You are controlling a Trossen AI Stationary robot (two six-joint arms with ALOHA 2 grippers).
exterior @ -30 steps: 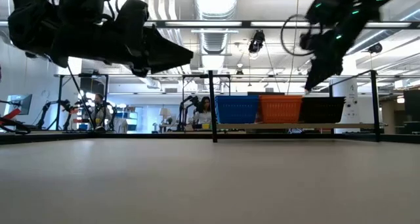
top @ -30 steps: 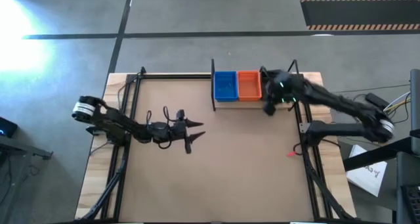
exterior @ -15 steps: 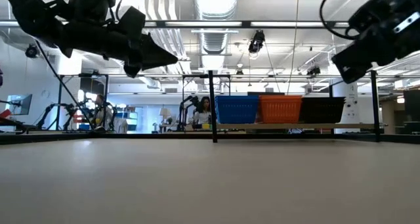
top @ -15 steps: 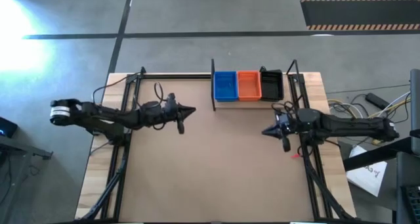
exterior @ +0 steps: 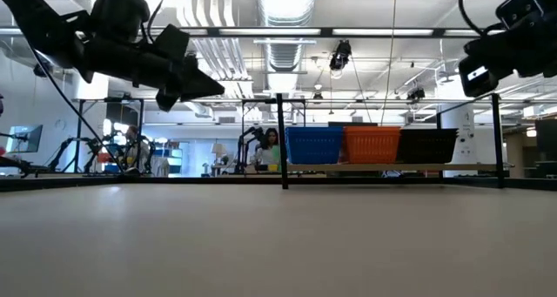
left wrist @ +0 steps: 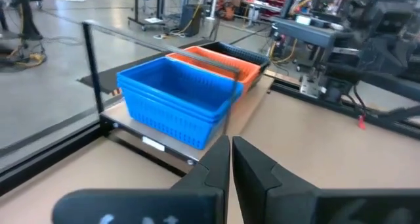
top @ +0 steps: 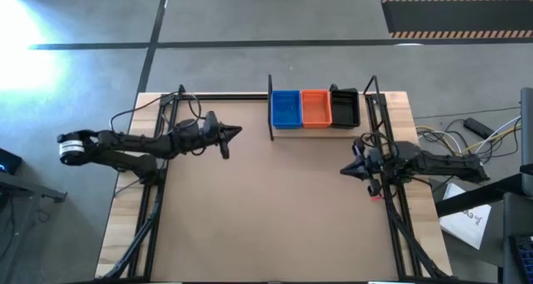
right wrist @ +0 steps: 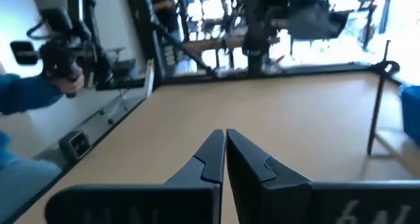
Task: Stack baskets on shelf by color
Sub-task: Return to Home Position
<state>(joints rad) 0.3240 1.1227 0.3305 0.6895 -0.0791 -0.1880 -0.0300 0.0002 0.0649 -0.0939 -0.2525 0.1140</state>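
The left end effector [left wrist: 230, 140] is closed on nothing, fingers pressed together. It hangs over the left part of the surface [top: 275, 217], aimed toward the shelf [exterior: 365, 167] and well apart from it. The right end effector [right wrist: 224, 133], likewise closed and empty, hovers near the surface's right edge, apart from the shelf. Every basket in view sits on the shelf at the far edge: blue baskets [top: 286, 109], orange baskets [top: 316, 107] and black baskets [top: 345, 107], nested by colour, side by side. Sorting looks finished, so the step in hand seems to be parking the arms. That calls for folding each back toward its base, clear of the shelf's uprights.
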